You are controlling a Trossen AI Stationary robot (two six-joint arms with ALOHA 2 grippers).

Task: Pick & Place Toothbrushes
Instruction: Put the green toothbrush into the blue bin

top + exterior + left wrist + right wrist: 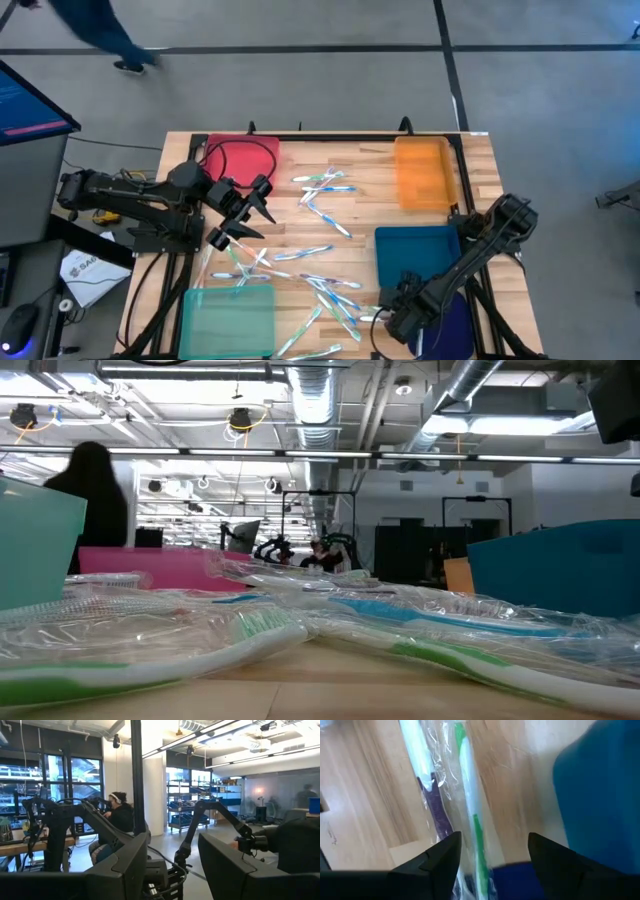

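Many toothbrushes [325, 262], white with blue, teal or green parts and wrapped in clear film, lie scattered flat on the middle of the wooden table [300, 225]. My right gripper [385, 318] points down over the near-right ones, beside the blue tray's near-left corner. In the right wrist view my right gripper [492, 855] is open, and a green-and-white toothbrush [469, 785] runs lengthwise between its fingers, untouched as far as I can see. A purple-handled toothbrush [437, 812] lies beside it. My left gripper [258, 212] hangs open, raised above the table's left part, with nothing between its fingers [130, 865].
Five trays stand around the table: pink [240, 160] far left, orange [422, 172] far right, blue [420, 255] right, pale teal [228, 315] near left, dark blue near right. Wrapped toothbrushes [250, 630] fill the low view's foreground. A person [95, 500] stands beyond the table.
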